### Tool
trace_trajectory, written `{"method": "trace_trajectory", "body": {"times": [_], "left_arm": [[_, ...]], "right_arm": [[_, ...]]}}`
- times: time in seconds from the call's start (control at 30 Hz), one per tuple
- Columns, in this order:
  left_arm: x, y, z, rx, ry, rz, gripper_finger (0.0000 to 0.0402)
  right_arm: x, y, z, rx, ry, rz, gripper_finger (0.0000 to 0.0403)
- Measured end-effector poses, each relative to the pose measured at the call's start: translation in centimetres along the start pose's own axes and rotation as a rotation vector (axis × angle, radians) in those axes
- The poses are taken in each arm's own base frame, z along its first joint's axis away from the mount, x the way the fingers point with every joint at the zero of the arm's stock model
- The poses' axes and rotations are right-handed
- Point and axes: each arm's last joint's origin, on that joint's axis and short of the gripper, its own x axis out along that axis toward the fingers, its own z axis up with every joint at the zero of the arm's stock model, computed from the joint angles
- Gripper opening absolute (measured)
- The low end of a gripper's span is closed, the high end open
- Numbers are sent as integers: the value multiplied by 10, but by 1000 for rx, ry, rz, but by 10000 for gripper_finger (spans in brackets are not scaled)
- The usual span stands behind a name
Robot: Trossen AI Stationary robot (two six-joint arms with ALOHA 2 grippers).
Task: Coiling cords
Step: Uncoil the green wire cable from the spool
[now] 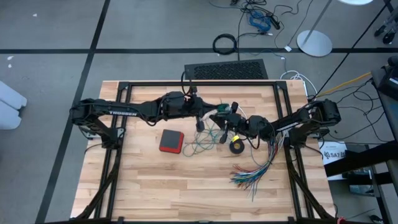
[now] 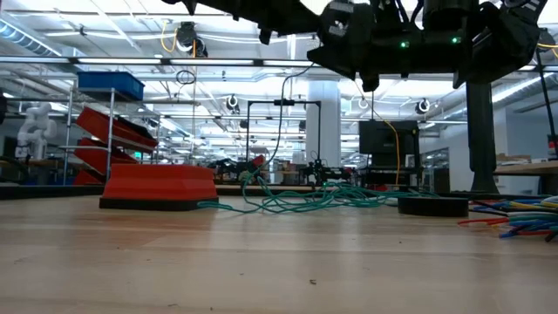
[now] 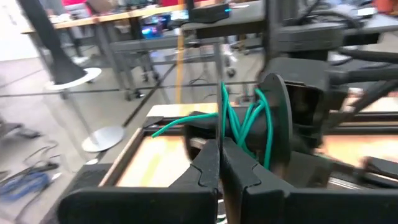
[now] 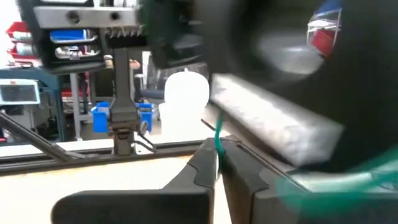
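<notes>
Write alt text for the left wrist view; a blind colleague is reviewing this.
The left claw, shut, pinches a teal-green cord whose strands loop up and over a dark round robot part just beyond, with a wooden table edge behind.

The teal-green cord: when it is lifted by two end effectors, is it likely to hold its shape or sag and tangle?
Probably floppy: the teal-green cord lies in loose, overlapping loops on the table. Lifted, it would likely sag, as strands bend freely above the shut left end effector. It looks thin and light, so the shut right end effector pinching one strand might drag the tangle along.
</notes>
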Motion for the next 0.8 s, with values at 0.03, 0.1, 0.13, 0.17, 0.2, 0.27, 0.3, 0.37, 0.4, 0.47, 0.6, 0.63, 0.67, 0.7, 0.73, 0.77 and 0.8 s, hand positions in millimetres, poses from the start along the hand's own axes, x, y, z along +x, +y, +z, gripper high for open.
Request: {"method": "trace_trajectory", "body": {"times": [0.03, 0.1, 0.13, 0.17, 0.2, 0.27, 0.3, 0.37, 0.4, 0.47, 0.6, 0.63, 0.67, 0.7, 0.73, 0.77, 0.8], "left_arm": [[0, 1, 0, 10, 4, 24, 0], [0, 4, -1, 31, 16, 72, 0], [0, 5, -2, 40, 25, 92, 0], [0, 6, -2, 46, 34, 112, 0], [0, 8, -3, 55, 44, 128, 0], [0, 10, -4, 70, 57, 149, 0], [0, 11, -5, 76, 66, 169, 0], [0, 12, -6, 108, 83, 204, 0], [0, 12, -6, 123, 90, 218, 0], [-1, 13, -7, 150, 106, 238, 0], [0, 14, -9, 200, 133, 270, 0], [1, 14, -10, 204, 141, 281, 0], [2, 15, -11, 209, 148, 290, 0], [2, 15, -12, 214, 156, 292, 0], [2, 16, -14, 222, 169, 293, 0], [2, 17, -14, 231, 174, 298, 0], [2, 19, -14, 236, 179, 308, 0]], "right_arm": [[0, 0, -1, 0, 6, -11, 4], [0, -1, -1, 15, 15, -31, 3], [0, -1, -2, 20, 19, -42, 2], [0, -1, -2, 21, 21, -46, 2], [0, -1, -2, 22, 21, -46, 2], [0, -1, -2, 23, 20, -48, 1], [0, -1, -2, 25, 20, -48, 1], [0, -1, -2, 33, 18, -48, 1], [0, -1, -1, 36, 17, -47, 1], [0, -1, -1, 42, 16, -46, 1], [0, -1, 0, 48, 5, -44, 1], [0, -1, 0, 49, 1, -44, 0], [0, -1, 0, 50, -1, -43, 0], [0, -1, 0, 50, -1, -40, 0], [0, -1, 0, 50, -1, -39, 0], [0, -1, 0, 49, -1, -39, 0], [0, -1, 0, 49, -1, -39, 0]]}}
